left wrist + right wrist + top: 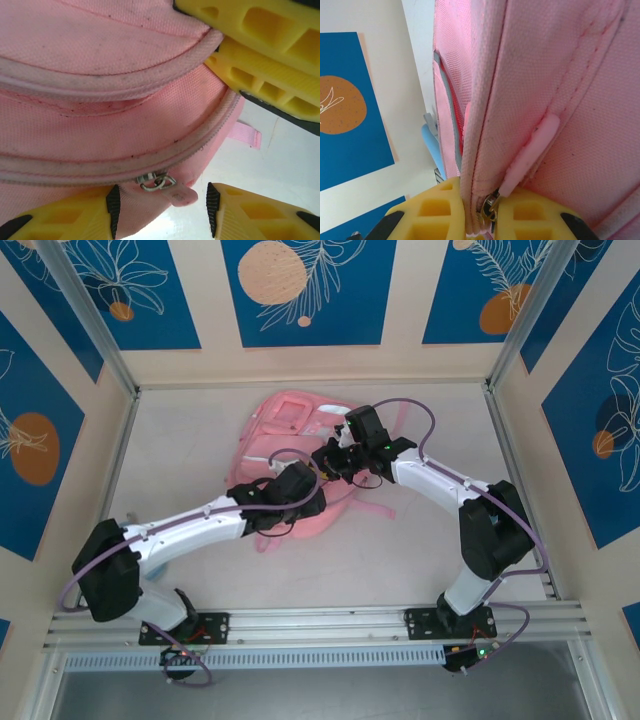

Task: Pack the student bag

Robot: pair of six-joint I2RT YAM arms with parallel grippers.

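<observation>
1. While both arms reach in over it, the student bag (285, 425) lies flat on the pale table (430, 550), towards the back wall and roughly mid-width.
2. The right gripper (480, 222) is clamped on a piped seam edge of the bag. Its yellow fingers are pressed together on the fabric, right at a metal zip slider (489, 206).
3. A pink pull tab (530, 150) runs up from that slider and lies against the fabric.
4. The left gripper (162, 212) has its jaws apart, low at the bag's edge. One finger sits against pink fabric and the other is over bare table.
5. Between those two fingers sits a metal zip pull (157, 181) with a small pink tag (182, 195). The fingers are not closed on either.
6. Seen from the left wrist, the right gripper's yellow fingers (220, 17) sit at the upper right, pinching the upper piped edge.
7. A short pink strap loop (246, 135) sticks out from the bag's side above the table.
8. Something pale blue (429, 140) shows past the bag's edge, possibly another item, but I cannot tell what.
</observation>
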